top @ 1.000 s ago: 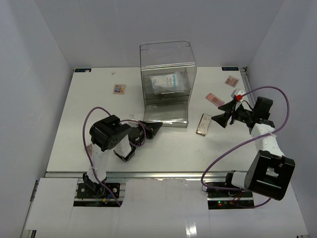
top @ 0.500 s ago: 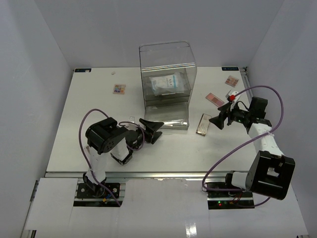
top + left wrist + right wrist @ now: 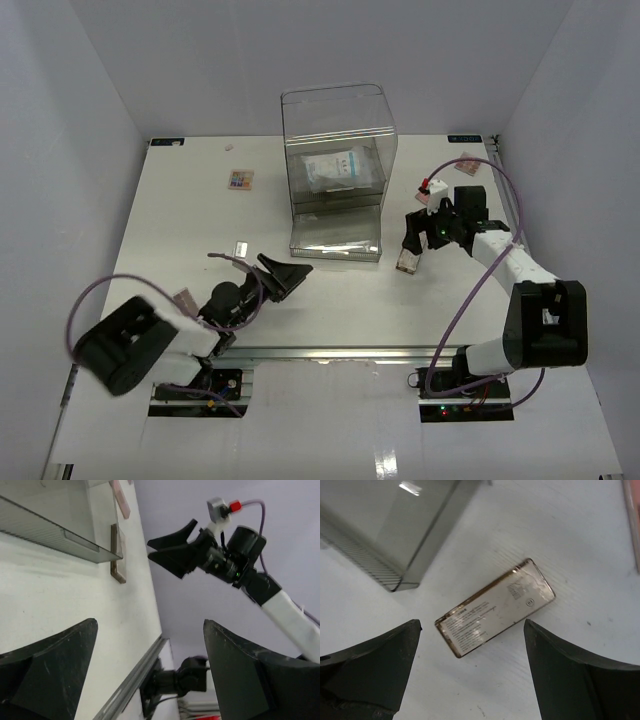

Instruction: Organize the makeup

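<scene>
The right end effector point(image 3: 409, 246) hangs with its fingers spread wide and nothing in them. It is right above the gold compact point(image 3: 495, 607), which lies flat on the table point(image 3: 180, 240) just off the clear drawer box's point(image 3: 338, 120) near right corner. The left end effector point(image 3: 293, 277) is also wide open and empty, near the box's near left corner. The pale-blue sachet point(image 3: 335, 170) sits inside the box. The multicolour palette point(image 3: 240, 181) lies left of the box, and the pink palette point(image 3: 467, 166) lies to its right.
</scene>
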Robot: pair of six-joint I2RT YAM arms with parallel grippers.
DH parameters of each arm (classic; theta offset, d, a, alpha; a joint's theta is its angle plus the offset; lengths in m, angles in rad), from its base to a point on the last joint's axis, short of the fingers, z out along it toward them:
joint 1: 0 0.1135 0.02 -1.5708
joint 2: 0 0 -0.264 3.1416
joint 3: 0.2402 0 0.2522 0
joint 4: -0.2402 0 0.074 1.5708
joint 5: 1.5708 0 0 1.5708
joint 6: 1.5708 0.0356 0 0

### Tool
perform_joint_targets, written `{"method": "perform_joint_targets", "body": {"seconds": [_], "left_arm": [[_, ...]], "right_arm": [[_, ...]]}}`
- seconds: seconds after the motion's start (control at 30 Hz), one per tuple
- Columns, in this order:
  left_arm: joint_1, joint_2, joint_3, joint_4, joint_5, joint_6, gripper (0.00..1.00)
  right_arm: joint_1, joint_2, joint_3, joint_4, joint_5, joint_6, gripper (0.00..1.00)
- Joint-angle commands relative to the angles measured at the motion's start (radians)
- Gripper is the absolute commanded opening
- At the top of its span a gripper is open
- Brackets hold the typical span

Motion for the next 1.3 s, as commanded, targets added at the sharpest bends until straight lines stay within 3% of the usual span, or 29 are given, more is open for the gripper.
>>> {"method": "perform_joint_targets", "body": {"seconds": [0.0, 0.1, 0.2, 0.5, 0.6, 1.07, 1.27], "left_arm": [[0.005, -0.571, 0.06, -0.609, -0.051, 0.377, 0.98], [0.007, -0.845, 0.225, -1.031, -0.251, 0.625, 0.98], [0.007, -0.9, 0.344, -1.25, -0.386, 0.799, 0.98], [0.008, -0.482, 0.703, -1.494, -0.257, 1.129, 0.98], [0.009, -0.427, 0.707, -1.523, -0.266, 1.193, 0.98], [0.011, -0.594, 0.623, -1.436, -0.29, 1.222, 0.98], [0.014, -0.627, 0.611, -1.429, -0.301, 1.219, 0.98]], "right_arm": [[0.053, 0.036, -0.003, 0.035, 0.345, 0.324, 0.9], [0.077, 0.053, -0.019, 0.054, 0.391, 0.408, 0.9], [0.092, 0.079, -0.028, 0.074, 0.415, 0.448, 0.9], [0.096, 0.247, 0.042, 0.082, 0.415, 0.493, 0.9], [0.099, 0.295, 0.067, 0.089, 0.417, 0.496, 0.9], [0.116, 0.345, 0.08, 0.115, 0.474, 0.501, 0.91], [0.126, 0.394, 0.073, 0.113, 0.555, 0.482, 0.97]]}}
